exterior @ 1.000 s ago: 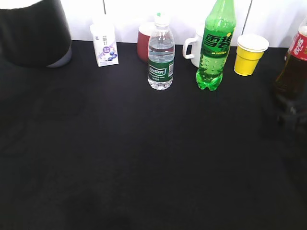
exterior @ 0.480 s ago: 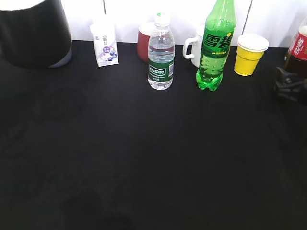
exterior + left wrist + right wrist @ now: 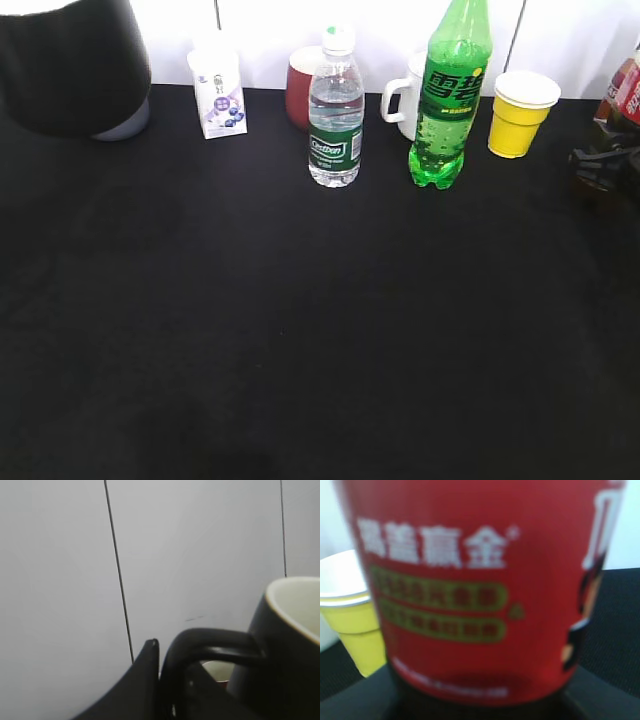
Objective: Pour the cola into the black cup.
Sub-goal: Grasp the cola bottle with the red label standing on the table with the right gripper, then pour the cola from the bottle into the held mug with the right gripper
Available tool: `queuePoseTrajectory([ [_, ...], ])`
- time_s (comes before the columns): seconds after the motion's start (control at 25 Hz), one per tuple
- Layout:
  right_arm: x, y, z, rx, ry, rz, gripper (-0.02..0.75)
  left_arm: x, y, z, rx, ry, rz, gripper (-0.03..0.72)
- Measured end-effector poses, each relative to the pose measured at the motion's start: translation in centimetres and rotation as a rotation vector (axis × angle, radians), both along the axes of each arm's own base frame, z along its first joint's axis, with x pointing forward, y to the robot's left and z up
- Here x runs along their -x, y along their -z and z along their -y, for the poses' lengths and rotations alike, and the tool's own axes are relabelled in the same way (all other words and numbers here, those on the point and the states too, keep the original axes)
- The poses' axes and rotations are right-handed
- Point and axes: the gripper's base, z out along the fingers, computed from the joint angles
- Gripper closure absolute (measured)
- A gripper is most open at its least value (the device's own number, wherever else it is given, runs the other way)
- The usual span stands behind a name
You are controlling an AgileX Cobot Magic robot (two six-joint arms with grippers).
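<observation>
The black cup (image 3: pixel 62 70) hangs large at the top left of the exterior view, off the table. In the left wrist view its white inside and black wall (image 3: pixel 287 645) show at the right, and my left gripper (image 3: pixel 167 685) is shut on its black handle (image 3: pixel 210 645). The cola (image 3: pixel 626 88) stands at the right edge, its red label tilted a little. My right gripper (image 3: pixel 604 166) is shut round the bottle below the label. In the right wrist view the red label (image 3: pixel 480 580) fills the frame and the fingers are mostly hidden.
Along the back wall stand a small white carton (image 3: pixel 218 95), a dark red mug (image 3: pixel 298 85), a clear water bottle (image 3: pixel 335 110), a white mug (image 3: pixel 405 100), a tall green soda bottle (image 3: pixel 450 95) and a yellow paper cup (image 3: pixel 520 112). A black cloth (image 3: pixel 300 320) covers the table.
My right gripper moved up from the near table onto the cola's body and closed on it; the bottle's label now leans slightly. The black cup shifted only slightly.
</observation>
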Motion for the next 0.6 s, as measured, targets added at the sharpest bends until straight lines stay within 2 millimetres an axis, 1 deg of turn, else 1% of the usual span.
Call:
queuePoseTrajectory([
  [0.08, 0.2, -0.1, -0.2, 0.009, -0.03, -0.004, 0.367, 0.0, 0.0, 0.1, -0.009, 0.006, 0.001, 0.638],
  [0.12, 0.8, -0.6, -0.4, 0.015, -0.051, -0.021, 0.367, 0.0, 0.1, 0.1, -0.017, 0.01, -0.001, 0.638],
  [0.16, 1.8, -1.4, -0.6, 0.02, -0.067, -0.025, 0.367, 0.0, 0.2, 0.1, -0.021, 0.007, -0.009, 0.638],
  [0.2, 3.1, -2.8, -0.7, 0.02, -0.08, 0.002, 0.367, 0.0, 0.2, 0.1, -0.021, 0.008, -0.019, 0.638],
  [0.24, 5.0, -4.5, -0.8, 0.008, -0.089, 0.036, 0.367, 0.0, 0.3, 0.2, -0.015, 0.016, -0.032, 0.639],
  [0.32, 8.1, -8.3, -1.2, 0.027, -0.133, 0.105, 0.369, 0.2, 0.8, 0.6, -0.037, 0.072, -0.079, 0.64],
  [0.4, 10.3, -10.9, -1.9, 0.073, -0.206, 0.115, 0.369, 0.6, 1.3, 1.2, -0.071, 0.15, -0.119, 0.64],
  [0.44, 11.1, -12.1, -2.0, 0.061, -0.218, 0.132, 0.369, 0.7, 1.4, 1.3, -0.074, 0.166, -0.13, 0.64],
  [0.48, 11.9, -13.1, -2.1, 0.045, -0.226, 0.15, 0.369, 0.7, 1.4, 1.4, -0.063, 0.175, -0.141, 0.64],
  [0.52, 12.4, -13.6, -2.2, 0.034, -0.245, 0.153, 0.369, 0.8, 1.4, 1.5, -0.056, 0.193, -0.153, 0.64],
  [0.6, 13.0, -14.0, -2.8, 0.049, -0.313, 0.13, 0.369, 1.2, 1.6, 2.0, -0.062, 0.257, -0.168, 0.64],
])
